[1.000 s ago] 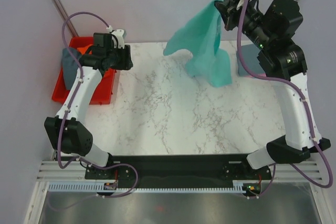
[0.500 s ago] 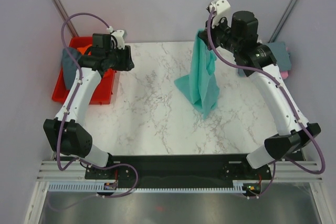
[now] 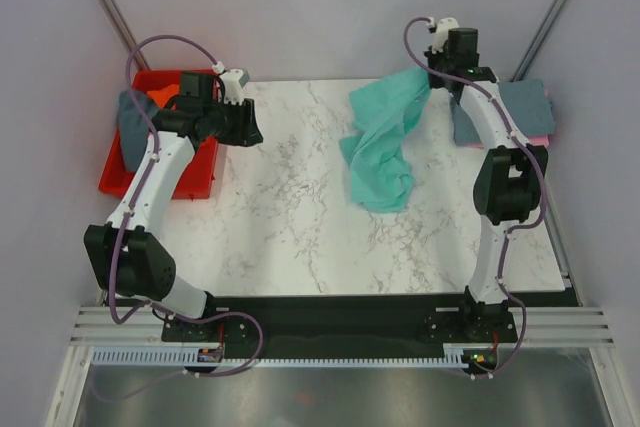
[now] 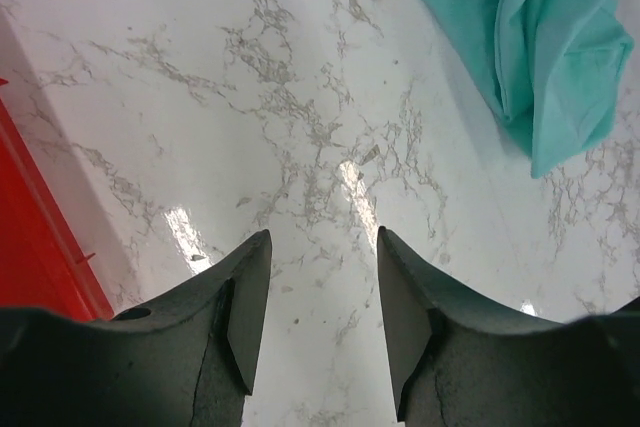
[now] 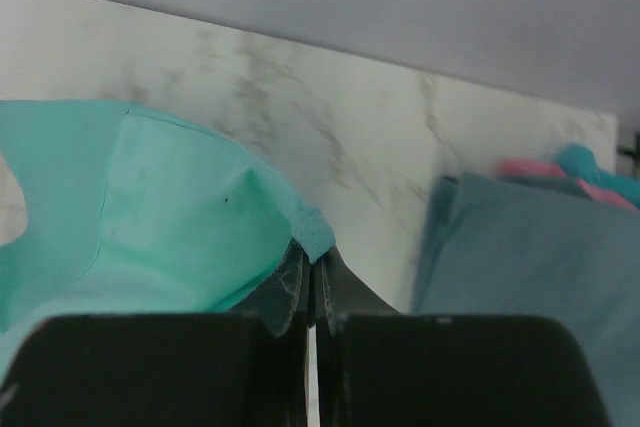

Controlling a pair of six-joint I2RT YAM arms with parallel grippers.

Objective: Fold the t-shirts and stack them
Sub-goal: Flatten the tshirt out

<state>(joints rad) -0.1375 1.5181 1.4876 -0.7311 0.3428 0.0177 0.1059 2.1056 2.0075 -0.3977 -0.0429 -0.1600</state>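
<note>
A teal t-shirt [image 3: 382, 142] lies crumpled on the marble table, one corner drawn up to the back right. My right gripper [image 3: 432, 72] is shut on that corner; in the right wrist view [image 5: 312, 257] the cloth [image 5: 170, 217] is pinched between the closed jaws. A stack of folded shirts [image 3: 510, 112], grey-blue over pink, sits at the right edge and shows in the right wrist view [image 5: 530, 247]. My left gripper [image 3: 250, 127] is open and empty over bare marble [image 4: 318, 277], with the teal shirt [image 4: 540, 37] well off to its far right.
A red bin [image 3: 150, 142] with a dark grey shirt [image 3: 132, 119] and an orange one stands at the table's left edge, beside my left arm. Its red wall shows in the left wrist view [image 4: 40, 237]. The back wall is close behind my right gripper.
My right gripper has swung down and toward the back right, laying the hanging teal shirt onto the table. My left gripper has shifted slightly right.
</note>
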